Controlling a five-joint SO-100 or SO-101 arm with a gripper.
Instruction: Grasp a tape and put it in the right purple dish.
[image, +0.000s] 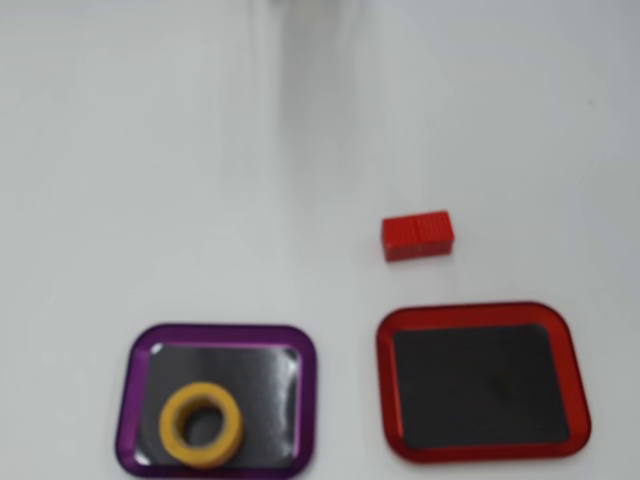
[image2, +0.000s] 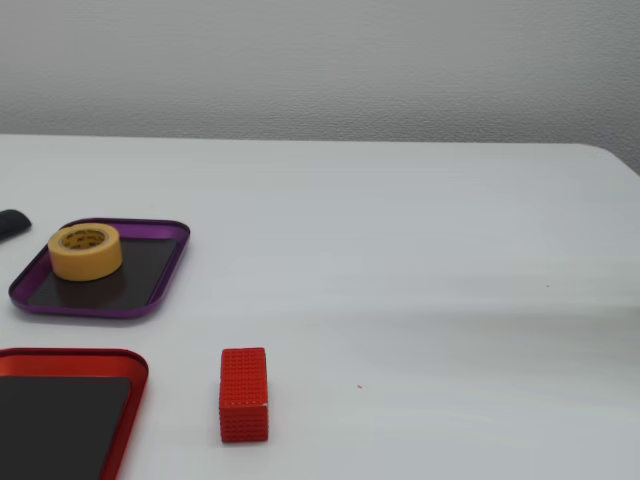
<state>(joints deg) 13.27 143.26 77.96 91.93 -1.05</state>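
Claw out of both views; no fingers, no arm visible, so I cannot tell whether my claw is apart or together. Only a faint grey blur runs down from the top edge of the overhead view.

Overhead view: white surface (image: 150, 180). Tape (image: 201, 425), yellow ring, lies flat inside the purple dish (image: 124, 400), toward that dish's 7 o'clock corner, resting on the dark base. Its hole faces up and the dark base shows through it. Purple dish sits at about 7 o'clock of the picture. Red tray (image: 383, 390), same shape, dark base, holds nothing I can see; it sits at about 5 o'clock, just beside the purple dish with a strip of white surface between them. Red block (image: 417, 235) lies on the surface at 12 o'clock from the red tray, apart from its rim.

Fixed view: tape (image2: 86, 251) sits flat in the purple dish (image2: 168, 265), at the far left part of the tray, its tan core showing from above. Red tray (image2: 70, 355) is cut off at 7 o'clock of the picture. Red block (image2: 244, 393), textured, lies at 3 o'clock from the red tray, not touching it. 1 small dark object (image2: 12, 223) shows at the left edge, at 9 o'clock from the purple dish; too little of it shows to identify.
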